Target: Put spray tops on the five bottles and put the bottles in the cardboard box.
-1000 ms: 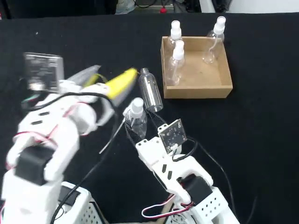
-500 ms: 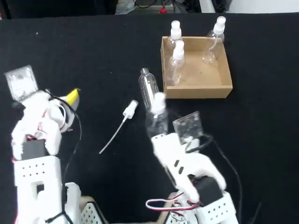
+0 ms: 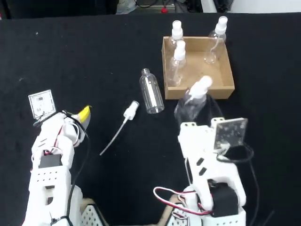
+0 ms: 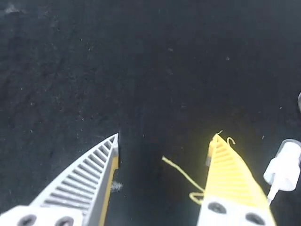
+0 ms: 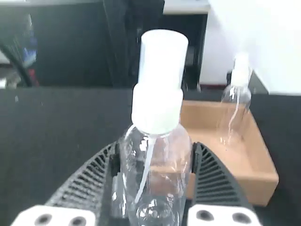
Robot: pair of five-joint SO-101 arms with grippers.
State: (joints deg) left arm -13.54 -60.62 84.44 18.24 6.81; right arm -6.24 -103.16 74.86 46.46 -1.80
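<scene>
My right tool [image 5: 155, 145] is clenched on a capped bottle [image 3: 189, 107], its dark fingers pressing the clear body from both sides below the white spray top. The bottle stands nearly upright in the grasp, raised just on the near side of the box [image 3: 197, 92]; in the high view its cap overlaps the box's near wall.

The box sits on the far right of the black table [image 3: 94, 47]. Three bottles [image 3: 175, 66] with spray tops stand upright inside it, two along the left wall and one toward the far right corner.

Left of the box, an open bottle [image 3: 151, 90] lies on its side on the table, its bare neck pointing far. A loose spray top [image 3: 130, 110] lies just near and left of it, not touching it, with its thin tube trailing toward the near left.

My left tool [image 4: 166, 136] hangs released over bare table at the near left, its grey and yellow fingers spread wide with nothing between them. The loose spray top lies off to its right.
</scene>
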